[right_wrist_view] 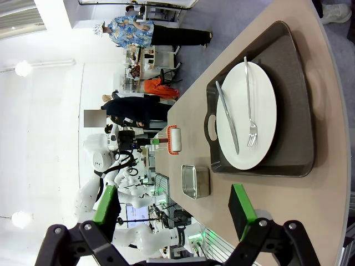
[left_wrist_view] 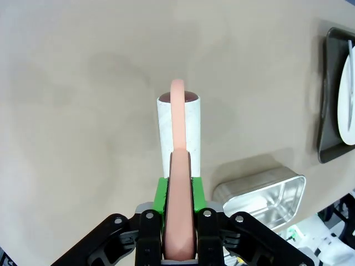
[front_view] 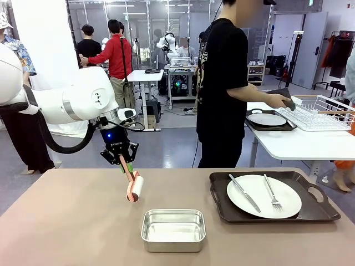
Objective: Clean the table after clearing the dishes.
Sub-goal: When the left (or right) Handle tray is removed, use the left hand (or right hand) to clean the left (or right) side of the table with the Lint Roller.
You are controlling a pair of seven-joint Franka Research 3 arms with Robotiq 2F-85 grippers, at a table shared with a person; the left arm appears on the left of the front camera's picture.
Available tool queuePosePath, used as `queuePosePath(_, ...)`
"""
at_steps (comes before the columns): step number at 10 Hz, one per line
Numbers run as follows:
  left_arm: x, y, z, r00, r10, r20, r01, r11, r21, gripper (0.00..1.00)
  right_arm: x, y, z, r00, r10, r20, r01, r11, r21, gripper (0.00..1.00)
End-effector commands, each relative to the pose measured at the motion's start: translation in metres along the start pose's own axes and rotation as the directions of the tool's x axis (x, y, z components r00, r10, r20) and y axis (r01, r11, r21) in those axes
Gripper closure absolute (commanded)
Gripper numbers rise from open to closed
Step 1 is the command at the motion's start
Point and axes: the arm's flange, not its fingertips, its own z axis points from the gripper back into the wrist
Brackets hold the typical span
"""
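Observation:
My left gripper (front_view: 125, 164) is shut on the pink handle of a lint roller (front_view: 135, 188), whose white roll hangs above the beige table (front_view: 61, 221), left of centre. The left wrist view shows my green pads (left_wrist_view: 161, 192) clamping the handle, with the roll (left_wrist_view: 178, 124) just ahead. A white plate (front_view: 264, 195) carrying a knife (front_view: 244, 193) and fork (front_view: 272, 193) lies on a dark tray (front_view: 317, 210) at the right. My right gripper (right_wrist_view: 175, 208) hangs open and empty above the table, short of that tray (right_wrist_view: 288, 100).
A small steel pan (front_view: 173, 229) stands near the front edge, right of the roller. Across the table a person stands reaching a hand (front_view: 280, 100) over a second plate (front_view: 267, 119) on a tray on the white side table, beside a wire rack (front_view: 320, 111).

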Motion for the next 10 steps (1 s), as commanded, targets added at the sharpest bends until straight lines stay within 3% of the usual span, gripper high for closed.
queuePosePath(1,0.001,0.000,0.002,1.000,0.013,0.010,-0.014,1.000,0.005,0.79,-0.001,0.003,0.000,1.000,0.003,0.001,-0.003,1.000,0.001,0.00)
queuePosePath(4,0.010,0.020,-0.016,0.999,0.030,0.012,-0.029,0.999,-0.039,0.79,-0.001,0.003,0.000,1.000,0.003,0.001,-0.003,1.000,0.001,0.00)
queuePosePath(10,-0.014,0.063,-0.038,0.998,0.067,0.016,-0.064,0.991,-0.121,0.79,-0.001,0.003,0.000,1.000,0.003,0.001,-0.003,1.000,0.001,0.00)
